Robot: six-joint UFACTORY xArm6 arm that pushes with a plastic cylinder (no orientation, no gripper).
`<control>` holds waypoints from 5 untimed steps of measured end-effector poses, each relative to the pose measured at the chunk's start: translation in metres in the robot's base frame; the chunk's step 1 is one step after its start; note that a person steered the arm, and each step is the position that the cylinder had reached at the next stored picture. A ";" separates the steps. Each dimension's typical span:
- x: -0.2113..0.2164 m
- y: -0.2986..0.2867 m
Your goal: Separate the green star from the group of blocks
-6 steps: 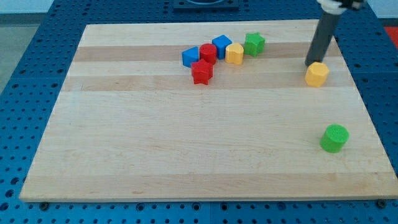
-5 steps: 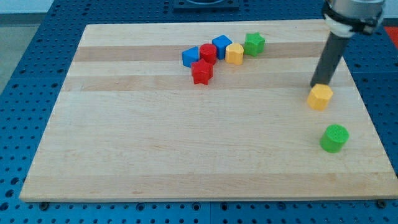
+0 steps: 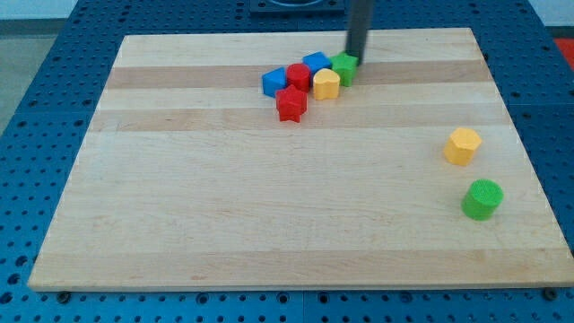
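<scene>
The green star [image 3: 343,70] sits at the right end of a tight cluster near the view's top centre. It touches a yellow block [image 3: 326,85] on its left and a blue block [image 3: 315,62]. My tip [image 3: 353,58] rests against the star's upper right side, and the star hides part of the tip. The cluster also holds a red cylinder [image 3: 299,76], a blue block [image 3: 274,82] and a red star [image 3: 291,104].
A yellow hexagon [image 3: 462,145] lies alone at the view's right, with a green cylinder [image 3: 482,199] just below it. The wooden board [image 3: 269,215] sits on a blue perforated table.
My tip left the yellow hexagon at the right and moved to the cluster at the top. The green star and the yellow block beside it have shifted left and slightly down.
</scene>
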State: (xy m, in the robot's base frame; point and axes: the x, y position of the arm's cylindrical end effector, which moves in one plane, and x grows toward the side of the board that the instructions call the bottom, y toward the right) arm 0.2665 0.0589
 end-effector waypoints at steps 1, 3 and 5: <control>0.010 -0.039; 0.027 -0.112; 0.033 0.018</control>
